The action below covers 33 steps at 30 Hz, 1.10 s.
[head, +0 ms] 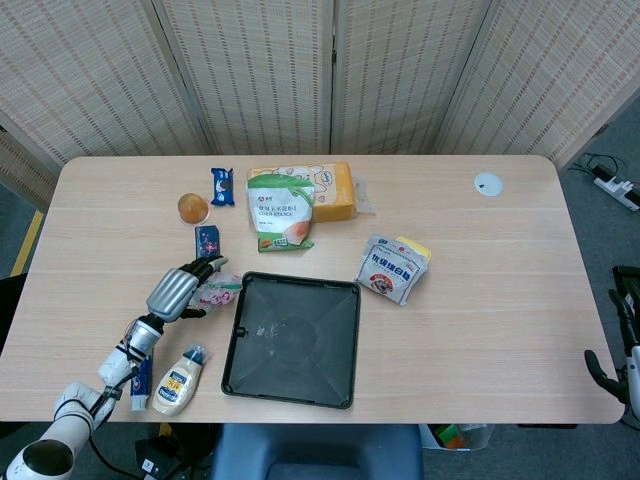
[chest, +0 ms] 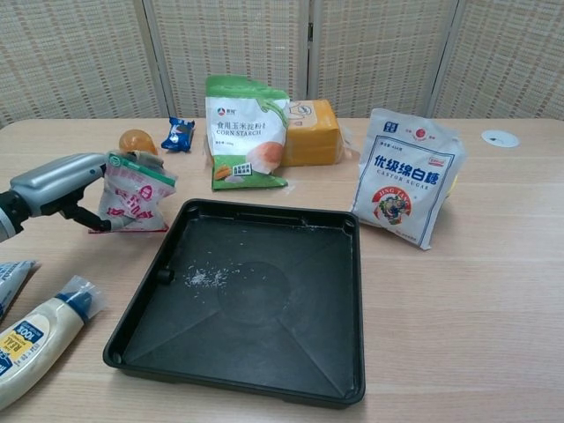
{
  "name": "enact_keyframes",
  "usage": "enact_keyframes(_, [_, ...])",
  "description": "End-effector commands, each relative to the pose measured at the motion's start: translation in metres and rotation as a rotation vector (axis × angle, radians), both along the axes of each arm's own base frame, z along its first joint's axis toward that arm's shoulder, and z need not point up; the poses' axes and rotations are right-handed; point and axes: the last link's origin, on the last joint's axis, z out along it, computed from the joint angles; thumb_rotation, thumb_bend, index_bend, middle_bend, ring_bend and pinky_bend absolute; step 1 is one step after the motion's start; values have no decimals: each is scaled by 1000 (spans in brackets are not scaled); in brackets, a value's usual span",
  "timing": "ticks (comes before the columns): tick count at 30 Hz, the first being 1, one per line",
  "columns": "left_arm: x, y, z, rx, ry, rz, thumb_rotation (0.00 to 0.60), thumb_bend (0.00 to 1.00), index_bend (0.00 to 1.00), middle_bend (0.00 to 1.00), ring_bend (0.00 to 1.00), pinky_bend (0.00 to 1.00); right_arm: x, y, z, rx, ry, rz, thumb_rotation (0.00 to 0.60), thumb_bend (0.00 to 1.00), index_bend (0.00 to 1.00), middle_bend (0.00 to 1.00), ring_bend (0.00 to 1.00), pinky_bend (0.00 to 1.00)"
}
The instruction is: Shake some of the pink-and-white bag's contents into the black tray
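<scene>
The pink-and-white bag [head: 216, 293] stands upright just left of the black tray [head: 310, 350], its bottom seemingly on the table. My left hand [head: 178, 291] holds it from the left side, fingers wrapped around its upper part. In the chest view the bag [chest: 134, 193] shows a green top strip, gripped by the left hand [chest: 55, 182]. The tray [chest: 264, 330] holds a small scatter of white grains [chest: 207, 278]. My right hand [head: 618, 362] shows only partly at the right edge, beyond the table; how its fingers lie is unclear.
Behind the tray stand a corn starch bag [head: 281, 208] and an orange box [head: 335, 190]. A castor sugar bag [head: 392, 268] lies to the right. A blue box [head: 207, 241], an orange ball [head: 193, 208], a squeeze bottle [head: 178, 380] and a tube [head: 140, 376] sit on the left.
</scene>
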Motion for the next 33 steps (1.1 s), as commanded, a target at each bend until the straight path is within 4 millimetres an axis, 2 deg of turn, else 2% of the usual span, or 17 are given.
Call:
enact_keyframes(1, [-2, 0, 0, -3, 18, 1, 600, 414, 75, 104, 144, 351, 0, 0, 0, 1, -1, -1, 600, 350, 0, 0, 35, 43])
enact_keyframes(7, [-8, -1, 0, -13, 53, 18, 600, 408, 0, 30, 82, 300, -1, 0, 0, -1, -2, 0, 600, 351, 0, 0, 34, 43])
enact_keyframes(12, [-14, 1, 3, -27, 79, 60, 600, 397, 0, 0, 0, 187, -1, 0, 0, -3, -5, 1, 600, 350, 0, 0, 34, 43])
enact_keyframes(19, [-19, 2, 11, -22, 80, 114, 600, 283, 0, 0, 0, 105, -2, 2, 0, -7, -9, 3, 600, 350, 0, 0, 34, 43])
enact_keyframes(33, [-10, 5, 35, -55, -27, 282, 600, 261, 0, 0, 0, 70, -5, 2, 0, -11, -17, 4, 600, 350, 0, 0, 33, 43])
